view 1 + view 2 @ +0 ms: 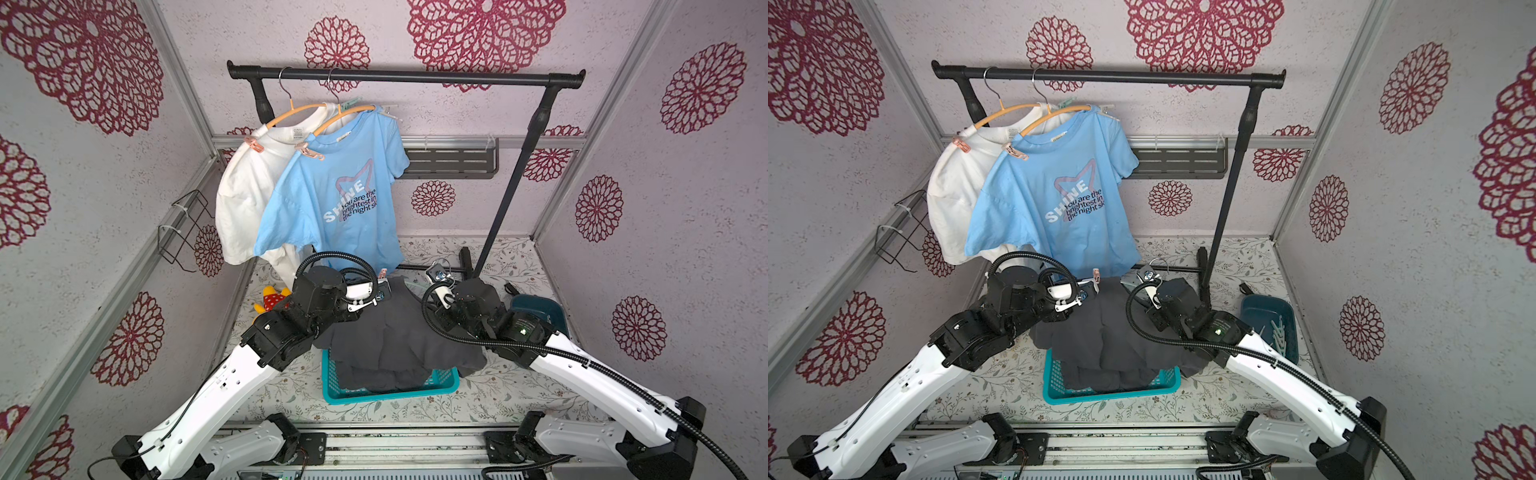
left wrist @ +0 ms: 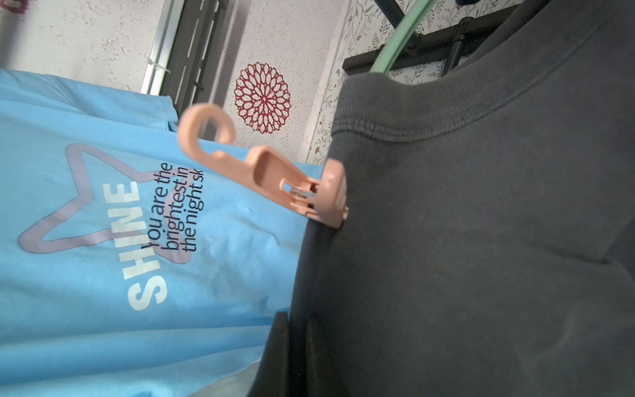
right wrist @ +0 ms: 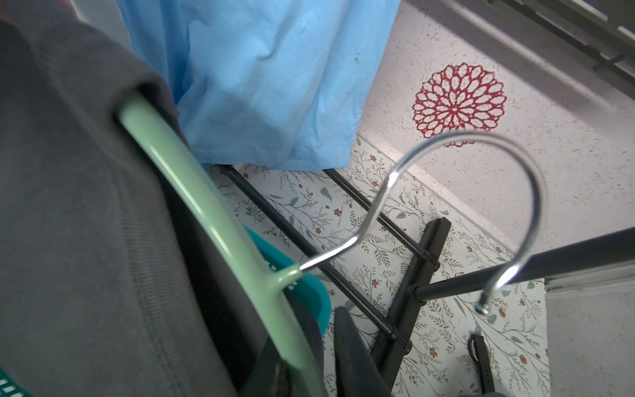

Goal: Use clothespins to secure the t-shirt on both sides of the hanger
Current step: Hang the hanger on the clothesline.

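A dark grey t-shirt [image 1: 386,332] hangs on a mint green hanger [image 3: 206,213] above the basket, between my two arms. A pink clothespin [image 2: 275,175] is clipped on the shirt's left shoulder, also seen in both top views [image 1: 382,273] [image 1: 1096,274]. My left gripper [image 2: 295,316] is shut on the grey fabric just below that pin. My right gripper [image 3: 309,337] has a finger on each side of the hanger's bar near the steel hook [image 3: 481,144]. A thin gap still shows beside one finger. More clothespins [image 1: 1277,332] lie in a dark blue bin [image 1: 1250,307] at the right.
A teal basket [image 1: 390,392] sits under the grey shirt. On the black rail [image 1: 407,77] hang a blue t-shirt [image 1: 332,199] and a white t-shirt [image 1: 245,191], each pinned to an orange hanger. The rack's foot bars [image 3: 412,275] lie just beyond my right gripper. A stuffed toy [image 1: 272,299] lies at the left.
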Robot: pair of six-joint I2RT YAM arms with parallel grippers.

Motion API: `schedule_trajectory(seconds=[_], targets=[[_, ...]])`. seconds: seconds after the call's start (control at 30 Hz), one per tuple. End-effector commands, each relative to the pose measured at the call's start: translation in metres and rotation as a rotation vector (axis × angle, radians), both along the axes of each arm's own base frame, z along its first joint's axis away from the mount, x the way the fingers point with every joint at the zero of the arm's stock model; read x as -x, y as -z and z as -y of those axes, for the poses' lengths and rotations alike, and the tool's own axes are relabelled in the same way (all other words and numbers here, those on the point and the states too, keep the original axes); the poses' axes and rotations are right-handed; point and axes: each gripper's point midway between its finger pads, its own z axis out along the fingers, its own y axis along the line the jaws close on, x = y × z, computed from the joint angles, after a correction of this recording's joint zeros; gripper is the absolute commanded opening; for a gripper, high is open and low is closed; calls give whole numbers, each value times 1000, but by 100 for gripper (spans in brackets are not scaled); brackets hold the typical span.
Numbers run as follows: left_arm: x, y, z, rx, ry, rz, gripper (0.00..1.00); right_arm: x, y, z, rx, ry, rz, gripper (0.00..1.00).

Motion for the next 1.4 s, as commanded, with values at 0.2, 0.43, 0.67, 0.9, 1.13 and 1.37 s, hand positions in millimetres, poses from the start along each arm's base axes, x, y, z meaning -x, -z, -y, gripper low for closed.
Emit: schedule_trajectory(seconds=[0.2, 0.43, 0.67, 0.9, 1.13, 1.37], targets=[[-5, -32, 9, 160, -56, 15, 0, -17, -29, 7, -27, 69, 124, 0], [-2, -31, 10, 157, -41, 8, 0, -16, -34, 20, -23, 100, 190, 0], [5, -27, 17, 180, 4, -35, 28, -12, -46, 33, -41, 123, 256, 0], [22, -28, 22, 262, 62, -140, 71, -4, -63, 44, -43, 119, 332, 0], [42, -50, 15, 364, 117, -224, 81, 12, -71, 53, -6, 48, 400, 0], [76, -62, 27, 419, 218, -448, 90, 32, -69, 58, -8, -40, 443, 0]])
